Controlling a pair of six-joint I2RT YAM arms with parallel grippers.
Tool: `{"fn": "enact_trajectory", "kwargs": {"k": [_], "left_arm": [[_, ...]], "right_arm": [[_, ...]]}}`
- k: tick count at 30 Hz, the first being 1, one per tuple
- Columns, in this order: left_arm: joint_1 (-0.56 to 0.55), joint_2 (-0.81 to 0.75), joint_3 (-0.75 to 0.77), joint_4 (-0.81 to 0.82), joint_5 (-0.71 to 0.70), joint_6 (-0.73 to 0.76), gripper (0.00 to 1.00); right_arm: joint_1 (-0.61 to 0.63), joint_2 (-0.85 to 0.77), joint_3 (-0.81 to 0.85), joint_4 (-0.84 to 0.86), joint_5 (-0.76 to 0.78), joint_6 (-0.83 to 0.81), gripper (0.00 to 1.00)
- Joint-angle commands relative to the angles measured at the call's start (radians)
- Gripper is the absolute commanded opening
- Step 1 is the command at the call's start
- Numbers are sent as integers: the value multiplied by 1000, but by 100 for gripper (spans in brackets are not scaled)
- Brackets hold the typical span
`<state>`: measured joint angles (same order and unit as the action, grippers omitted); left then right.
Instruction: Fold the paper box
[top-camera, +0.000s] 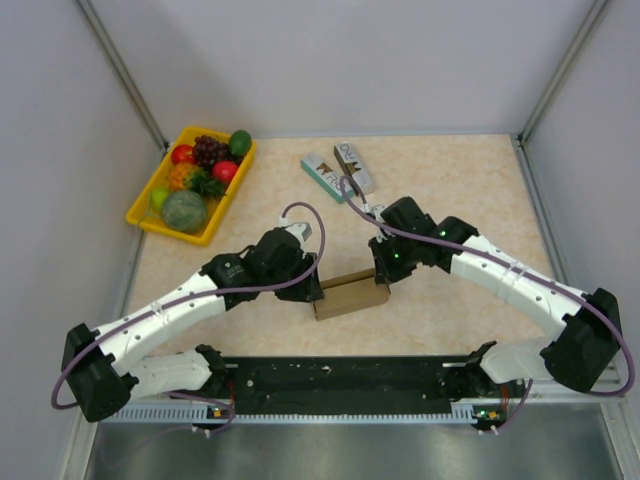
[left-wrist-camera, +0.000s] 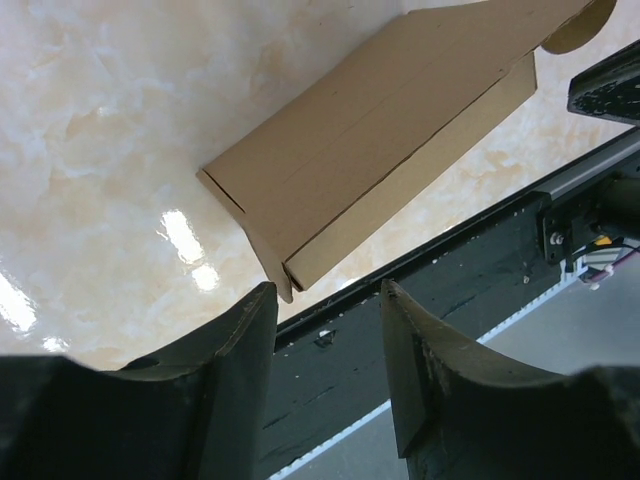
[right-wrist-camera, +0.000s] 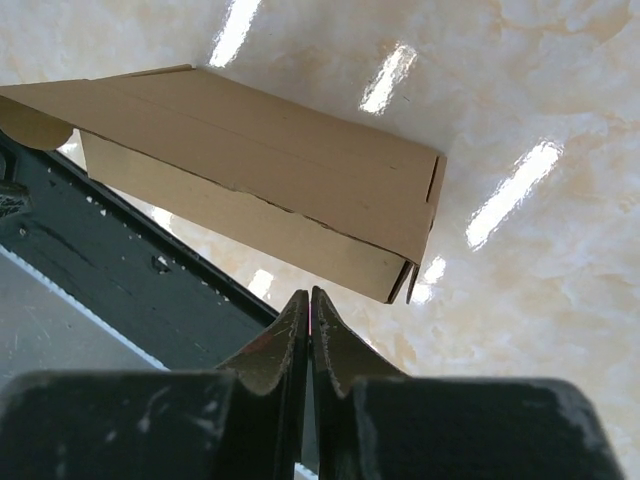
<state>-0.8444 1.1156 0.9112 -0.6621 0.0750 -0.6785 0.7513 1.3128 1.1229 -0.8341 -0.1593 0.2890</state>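
Observation:
The paper box (top-camera: 351, 296) is a small plain brown carton lying on the table between the two arms. It also shows in the left wrist view (left-wrist-camera: 380, 140) and in the right wrist view (right-wrist-camera: 270, 190). Its end flaps stand slightly ajar at both ends. My left gripper (left-wrist-camera: 325, 300) is open and empty, just off the box's left end. My right gripper (right-wrist-camera: 310, 300) is shut with nothing between its fingers, just off the box's right end. In the top view the left gripper (top-camera: 310, 290) and right gripper (top-camera: 385, 275) flank the box.
A yellow fruit tray (top-camera: 140, 215) stands at the back left. Two small printed boxes (top-camera: 340, 172) lie at the back centre. The black base rail (top-camera: 340, 380) runs along the near edge, close to the box. Grey walls enclose the table.

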Motion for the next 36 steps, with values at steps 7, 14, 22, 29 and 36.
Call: {"fn": "enact_trajectory", "kwargs": {"k": [7,14,22,29,36], "left_arm": [[7,-57,8,-33,6,17,64],[5,-10,3,-11,31,27,55],[5,27,15,9,69,23,56],[7,-65,-32,27,17,-9,58],[7,-204,-161,173,-15,-91,56]], "right_arm": [[14,-95,94,-97,95,-59,20],[5,-66,81,-117,176,-140,31],[-4,-24,63,-92,193,-155,32],[12,-105,17,16,243,-13,46],[252,-270,-20,171,379,208,37]]}}
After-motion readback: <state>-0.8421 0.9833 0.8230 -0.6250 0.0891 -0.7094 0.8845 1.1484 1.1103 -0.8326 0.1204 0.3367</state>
